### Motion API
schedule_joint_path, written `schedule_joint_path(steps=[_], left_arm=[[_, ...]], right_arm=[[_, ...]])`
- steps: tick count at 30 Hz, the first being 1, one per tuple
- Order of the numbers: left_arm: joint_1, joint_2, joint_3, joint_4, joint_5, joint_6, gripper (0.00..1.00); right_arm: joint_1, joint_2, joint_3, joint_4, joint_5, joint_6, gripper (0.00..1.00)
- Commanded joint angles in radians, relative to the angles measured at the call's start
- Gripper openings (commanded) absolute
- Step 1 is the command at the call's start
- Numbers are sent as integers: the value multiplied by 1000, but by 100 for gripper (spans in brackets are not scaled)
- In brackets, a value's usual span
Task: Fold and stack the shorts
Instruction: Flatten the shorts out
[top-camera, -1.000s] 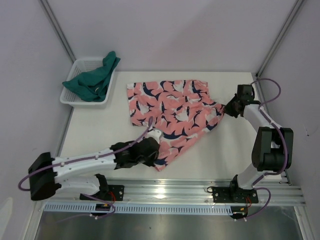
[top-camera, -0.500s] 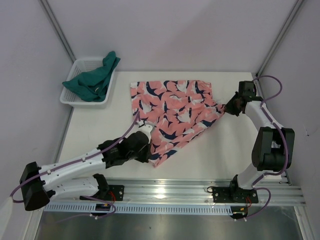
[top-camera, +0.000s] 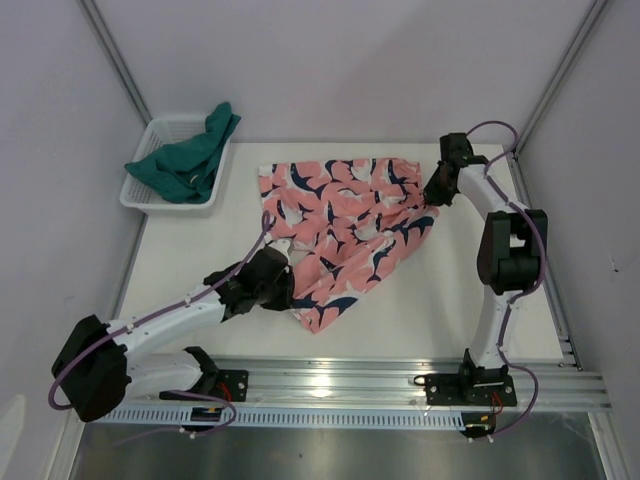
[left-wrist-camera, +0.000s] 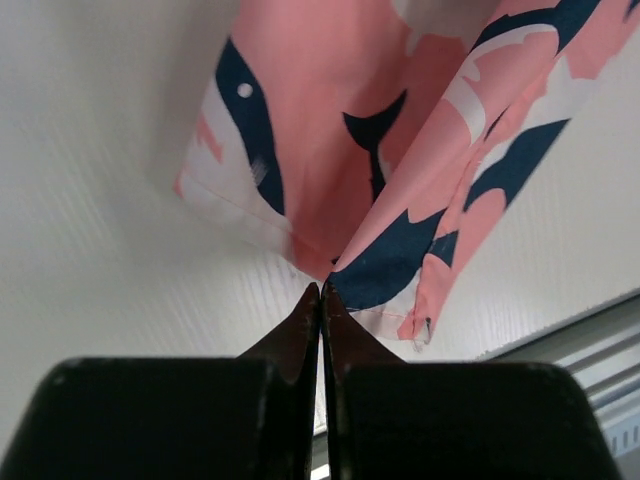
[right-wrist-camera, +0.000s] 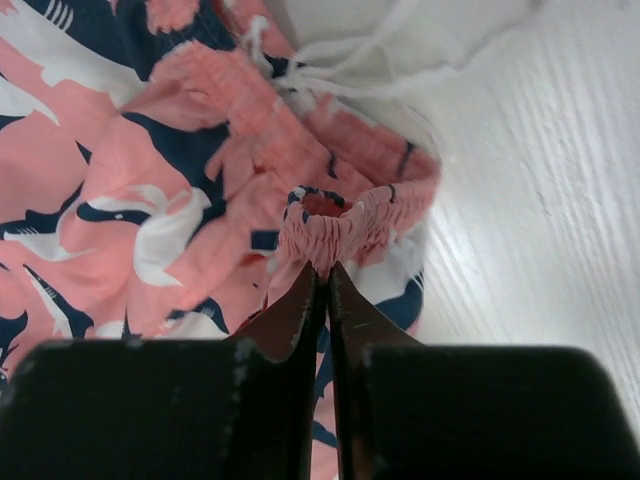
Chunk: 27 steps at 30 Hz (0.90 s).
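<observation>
Centrally, the pink shark-print shorts (top-camera: 340, 215) lie spread but rumpled on the table (top-camera: 460, 300), slanting from the back right toward the near left. The right gripper (right-wrist-camera: 322, 272) is clenched on a gathered bit of the elastic waistband (right-wrist-camera: 345, 225) at the cloth's back-right end. The left gripper (left-wrist-camera: 321, 290) is pinched tight on the fabric at the leg hem (left-wrist-camera: 240, 210), at the near-left corner. The teal shorts (top-camera: 190, 160) sit heaped in the white basket (top-camera: 140, 198) at the back left, untouched.

With both ends held, the step in hand looks like straightening the pink pair before a fold. Doing it well likely means drawing the two pinches apart evenly and low, so the wrinkles in the middle pull flat rather than bunch. The thin grips should not be tugged so hard that the cloth slips out.

Room is uneven. Bare table lies to the right and near right of the cloth, and a strip runs between the cloth and the basket. The near corner lies close to the metal rail (top-camera: 400, 380), and the right arm works close to the back-right corner, so travel there is limited.
</observation>
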Motion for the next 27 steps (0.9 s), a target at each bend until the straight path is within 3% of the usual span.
schedule_joint_path(steps=[1, 4, 7, 8, 10, 11, 13, 22, 27], left_arm=[[55, 51, -31, 61, 63, 32, 0], [69, 104, -41, 107, 71, 34, 3], [69, 113, -33, 117, 62, 31, 21], [69, 105, -30, 112, 46, 28, 32], [69, 52, -22, 98, 31, 23, 50], [69, 34, -13, 88, 11, 22, 55], [69, -5, 8, 46, -20, 20, 61], [44, -91, 62, -17, -37, 46, 63], [24, -91, 45, -14, -43, 46, 63]], right_arm=[[27, 108, 148, -57, 107, -40, 10], [44, 168, 221, -80, 91, -40, 18], [14, 139, 184, -10, -8, -31, 22], [-2, 127, 178, 7, -25, -29, 25], [-13, 95, 170, 16, -62, -31, 40], [-21, 84, 167, 24, -74, -32, 47], [-27, 44, 138, 38, -84, -31, 48], [-58, -24, -3, 139, -142, 1, 45], [-64, -65, -83, 208, -166, 27, 48]])
